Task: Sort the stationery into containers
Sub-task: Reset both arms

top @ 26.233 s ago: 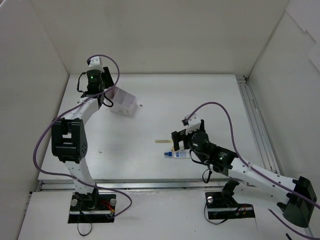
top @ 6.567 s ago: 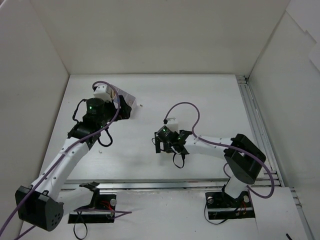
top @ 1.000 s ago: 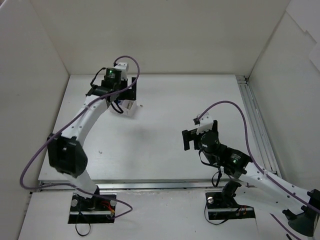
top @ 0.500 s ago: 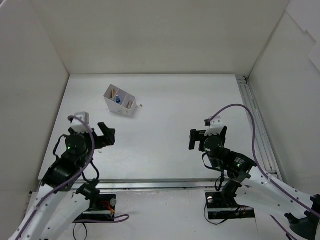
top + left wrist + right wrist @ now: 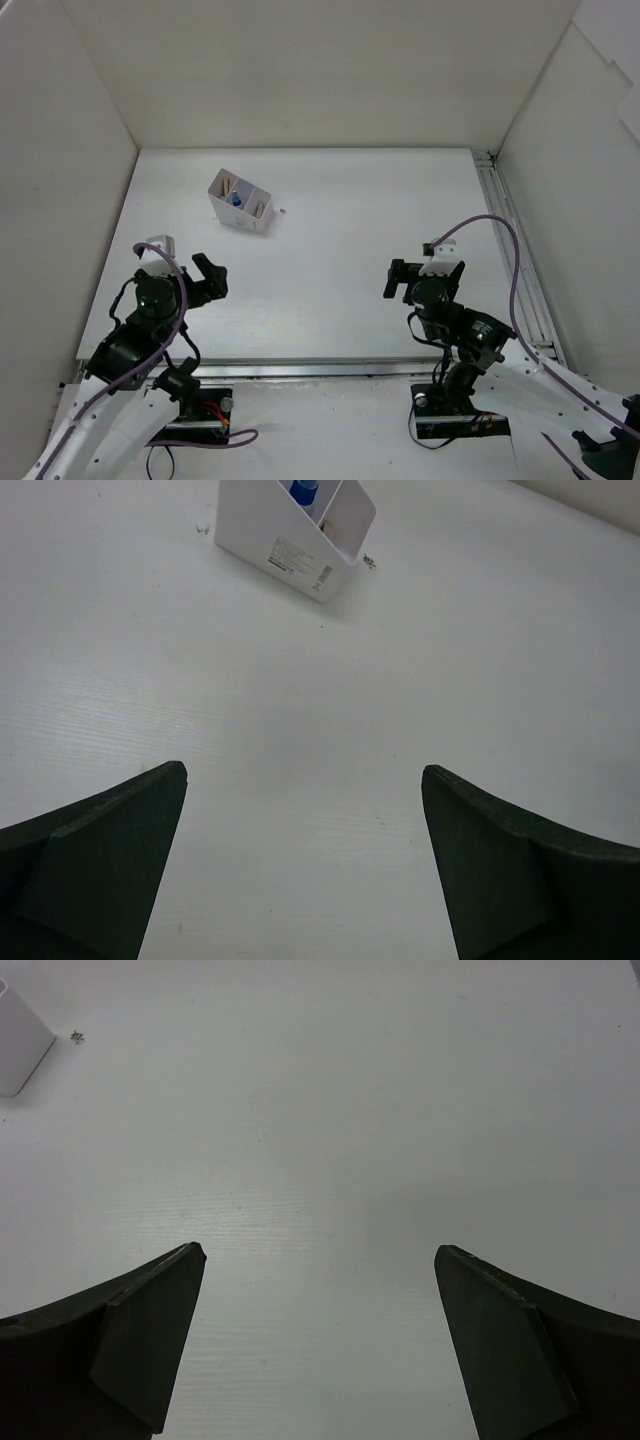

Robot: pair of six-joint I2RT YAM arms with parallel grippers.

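The white divided box (image 5: 283, 546) stands upright on the far left part of the desk (image 5: 380, 215), turned at an angle, its open top showing three side-by-side compartments. A blue-and-white tube (image 5: 236, 199) stands in the middle compartment. A tan stick (image 5: 229, 186) leans in one end compartment and another tan piece (image 5: 260, 208) sits in the other.

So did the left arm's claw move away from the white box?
Yes. The left gripper pulled back from the white box, toward the bottom of the top view.
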